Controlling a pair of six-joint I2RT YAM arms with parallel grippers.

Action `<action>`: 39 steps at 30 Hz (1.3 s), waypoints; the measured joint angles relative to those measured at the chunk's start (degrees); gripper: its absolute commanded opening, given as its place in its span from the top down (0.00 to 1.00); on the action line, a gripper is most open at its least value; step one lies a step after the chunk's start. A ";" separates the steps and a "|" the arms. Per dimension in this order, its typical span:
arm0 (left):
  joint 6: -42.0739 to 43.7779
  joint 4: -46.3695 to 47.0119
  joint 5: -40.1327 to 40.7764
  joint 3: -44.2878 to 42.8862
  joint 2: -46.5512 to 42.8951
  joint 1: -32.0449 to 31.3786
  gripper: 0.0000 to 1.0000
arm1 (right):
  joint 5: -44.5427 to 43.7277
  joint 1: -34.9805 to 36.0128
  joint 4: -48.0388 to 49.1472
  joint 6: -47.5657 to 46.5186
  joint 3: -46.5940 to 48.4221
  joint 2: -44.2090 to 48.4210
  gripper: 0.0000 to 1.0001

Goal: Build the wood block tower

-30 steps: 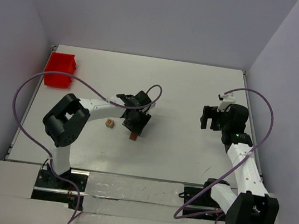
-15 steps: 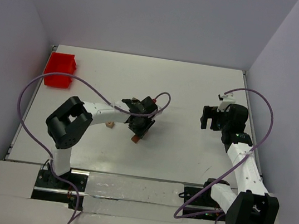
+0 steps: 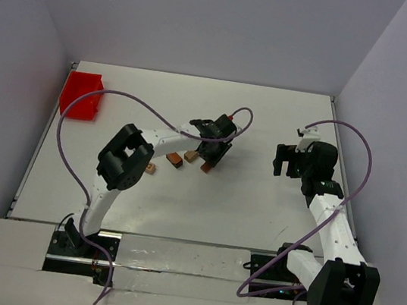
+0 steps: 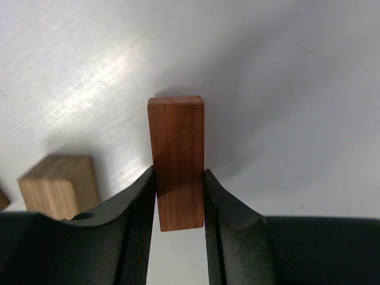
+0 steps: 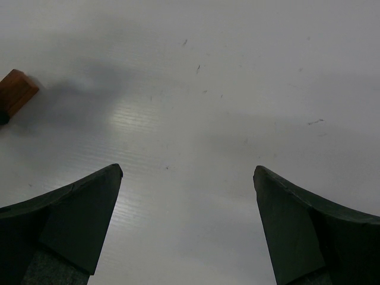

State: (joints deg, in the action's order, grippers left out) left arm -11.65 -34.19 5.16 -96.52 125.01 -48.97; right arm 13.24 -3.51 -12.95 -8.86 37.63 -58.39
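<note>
My left gripper (image 3: 209,161) (image 4: 179,173) is shut on a reddish-brown wooden cuboid (image 4: 176,148) (image 3: 206,167), which sticks out past the fingertips towards the table. No wood block tower shows in any view; the blocks lie singly. A tan cube (image 4: 59,185) (image 3: 190,156) lies just left of the held cuboid. A dark brown block (image 3: 175,160) and another tan cube (image 3: 150,168) lie further left. My right gripper (image 3: 286,162) (image 5: 187,172) hangs open over bare table on the right. The held cuboid (image 5: 16,92) shows at the left edge of the right wrist view.
A red plastic tray (image 3: 82,94) stands at the table's far left corner. Grey walls close in the table (image 3: 269,124) on three sides. A purple cable (image 3: 79,111) loops from the left arm over the left part of the table.
My left gripper closed on the reddish-brown cuboid and carried it away from the base and to the right. A dark brown block and a tan cube now show beside it. The right arm stayed still.
</note>
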 measured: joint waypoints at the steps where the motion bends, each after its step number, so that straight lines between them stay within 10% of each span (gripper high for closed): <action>1: -0.66 -0.44 -0.34 -1.36 1.15 0.85 1.00 | -0.03 0.00 0.00 0.00 0.00 0.00 0.00; 17: -14.08 0.97 2.10 1.82 -0.27 16.73 1.00 | -0.09 0.00 0.00 0.00 0.00 0.00 0.00; 39: -17.09 6.40 0.12 20.72 -12.66 17.74 1.00 | -0.13 0.00 0.00 0.00 0.00 -0.02 0.00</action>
State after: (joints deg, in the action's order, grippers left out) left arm -28.74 -27.79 5.28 -75.80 112.35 -31.23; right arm 13.10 -3.51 -12.95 -8.86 37.63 -58.41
